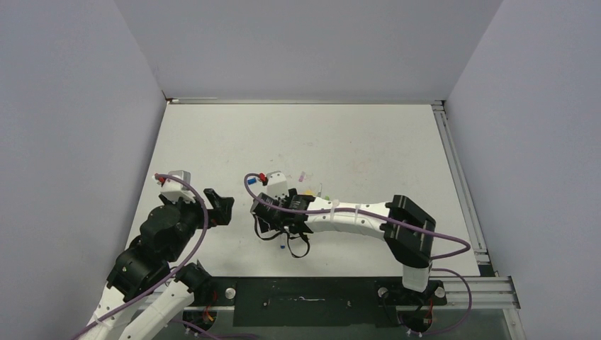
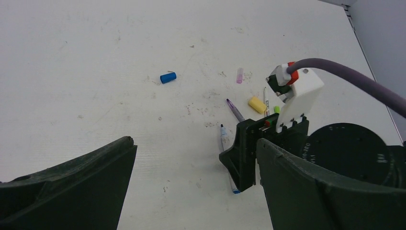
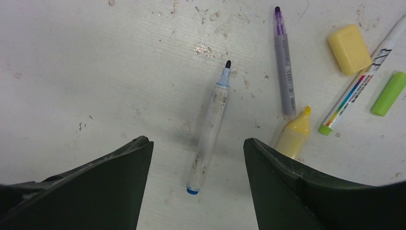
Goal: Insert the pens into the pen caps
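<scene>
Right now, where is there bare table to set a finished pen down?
Bare: the table from the blue cap and pink cap to the back wall, and along the right rail. Crowded: pens, yellow cap and green cap at the right gripper.
</scene>
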Controlling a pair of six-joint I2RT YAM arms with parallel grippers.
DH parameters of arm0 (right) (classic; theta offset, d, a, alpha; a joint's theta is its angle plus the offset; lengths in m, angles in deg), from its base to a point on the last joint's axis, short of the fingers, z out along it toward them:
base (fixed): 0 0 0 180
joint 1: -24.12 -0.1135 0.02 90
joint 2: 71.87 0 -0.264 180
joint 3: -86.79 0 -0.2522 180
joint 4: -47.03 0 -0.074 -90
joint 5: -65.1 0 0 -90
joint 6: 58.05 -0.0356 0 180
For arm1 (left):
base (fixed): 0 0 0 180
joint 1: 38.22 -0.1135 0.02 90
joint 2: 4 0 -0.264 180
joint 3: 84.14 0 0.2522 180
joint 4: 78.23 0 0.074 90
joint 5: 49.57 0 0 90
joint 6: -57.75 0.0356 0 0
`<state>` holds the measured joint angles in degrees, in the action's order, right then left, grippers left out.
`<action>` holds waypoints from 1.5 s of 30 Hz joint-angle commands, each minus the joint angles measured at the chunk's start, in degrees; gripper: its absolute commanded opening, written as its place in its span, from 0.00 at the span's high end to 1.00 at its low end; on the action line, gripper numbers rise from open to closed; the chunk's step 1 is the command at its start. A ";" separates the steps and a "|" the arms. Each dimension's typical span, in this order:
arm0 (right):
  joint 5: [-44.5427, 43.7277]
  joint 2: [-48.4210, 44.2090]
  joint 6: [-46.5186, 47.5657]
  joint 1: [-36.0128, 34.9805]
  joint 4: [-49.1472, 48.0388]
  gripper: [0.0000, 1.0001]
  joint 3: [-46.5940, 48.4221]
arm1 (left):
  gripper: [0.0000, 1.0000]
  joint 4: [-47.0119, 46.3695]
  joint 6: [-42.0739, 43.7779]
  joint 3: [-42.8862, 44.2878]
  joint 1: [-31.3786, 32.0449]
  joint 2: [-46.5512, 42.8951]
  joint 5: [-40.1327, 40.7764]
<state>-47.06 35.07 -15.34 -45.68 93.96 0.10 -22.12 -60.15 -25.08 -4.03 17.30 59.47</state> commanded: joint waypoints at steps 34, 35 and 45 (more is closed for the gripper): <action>-2.23 11.03 -6.24 4.06 1.16 0.60 5.38 | 0.04 -3.86 0.24 -0.30 0.26 -1.36 -0.33; -2.10 11.09 -6.24 4.06 1.12 0.60 5.17 | 0.04 -3.89 0.27 -0.30 0.26 -1.33 -0.33; -0.24 11.10 -6.41 4.59 -0.56 0.66 2.83 | 0.04 -3.76 0.24 -0.30 0.26 -1.33 -0.24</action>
<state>-48.15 46.13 -21.44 -41.53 94.61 3.95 -22.73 -60.15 -25.56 -4.03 16.30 59.47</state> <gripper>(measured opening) 0.351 0.962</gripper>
